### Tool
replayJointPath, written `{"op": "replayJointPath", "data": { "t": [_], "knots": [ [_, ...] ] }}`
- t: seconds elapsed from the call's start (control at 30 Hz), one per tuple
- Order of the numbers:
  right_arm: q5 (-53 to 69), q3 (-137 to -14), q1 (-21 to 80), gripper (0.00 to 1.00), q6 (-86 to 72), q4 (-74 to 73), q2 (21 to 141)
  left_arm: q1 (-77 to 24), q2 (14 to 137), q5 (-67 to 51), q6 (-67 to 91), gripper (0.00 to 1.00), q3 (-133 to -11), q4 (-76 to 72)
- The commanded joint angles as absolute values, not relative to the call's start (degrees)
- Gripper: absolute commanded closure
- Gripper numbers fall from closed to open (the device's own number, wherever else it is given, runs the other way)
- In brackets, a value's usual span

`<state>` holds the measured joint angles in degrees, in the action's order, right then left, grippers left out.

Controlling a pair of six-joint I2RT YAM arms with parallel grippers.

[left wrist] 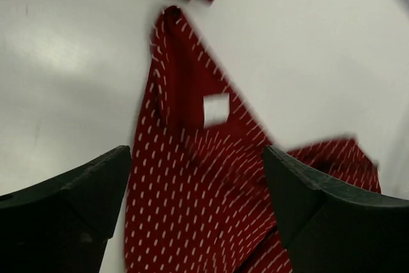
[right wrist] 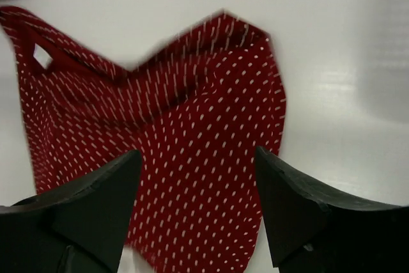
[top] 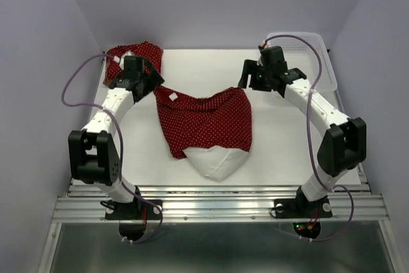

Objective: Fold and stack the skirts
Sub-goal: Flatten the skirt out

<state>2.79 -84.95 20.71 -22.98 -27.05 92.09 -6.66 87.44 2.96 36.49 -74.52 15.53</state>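
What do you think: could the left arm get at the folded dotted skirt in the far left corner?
Probably yes. The left pincer hangs open and empty right beside that folded skirt, with nothing visible between them.

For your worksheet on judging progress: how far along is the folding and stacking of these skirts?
Looks done: the back-left dotted skirt lies folded in a rough rectangle. In hand: the middle dotted skirt lies flat, white lining showing, with the left tool and right tool open above it. Left: finishing its fold and stacking; no stack shows.
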Motion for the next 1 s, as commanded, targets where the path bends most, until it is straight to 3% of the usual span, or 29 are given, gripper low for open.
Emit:
{"op": "replayJointPath", "data": {
  "t": [0.0, 0.03, 0.2, 0.37, 0.53, 0.67, 0.83, 0.97],
  "knots": [
    [4.9, -85.29, 20.83, 0.16, -20.84, -31.04, 89.22, -6.59, 79.21, 2.8, 34.45, 0.01, -71.56, 19.42],
    [6.05, -82.73, 20.83, 0.0, -20.74, -29.29, 87.64, -6.77, 77.71, 3.07, 34.89, 0.01, -69.8, 18.9],
    [11.86, -66.74, 20.83, 0.0, -20.83, -21.8, 75.69, -9.31, 68.75, 0.62, 34.89, 0.01, -56.71, 18.98],
    [18.45, -51.88, 22.41, 0.0, -21.8, -21.36, 66.29, -18.35, 62.24, -3.6, 38.84, 0.01, -44.67, 19.34],
    [13.13, -44.12, 31.36, 0.0, -18.9, -21.62, 59.07, -27.93, 55.65, -4.04, 48.84, 0.01, -32.01, 19.6],
    [0.64, -47.63, 41.63, 0.0, -16.0, -22.93, 64.14, -31.9, 50.46, -3.43, 55.71, 0.01, -24.44, 19.34],
    [-18.15, -54.3, 45.08, 0.0, -16.17, -26.89, 76.8, -32.96, 49.21, -1.5, 58.36, 0.01, -21.88, 17.31],
    [-25.39, -56.95, 45.7, 0.0, -17.57, -28.04, 83.49, -33.05, 53.43, 3.86, 58.36, 0.01, -23.46, 17.58]
  ]
}}
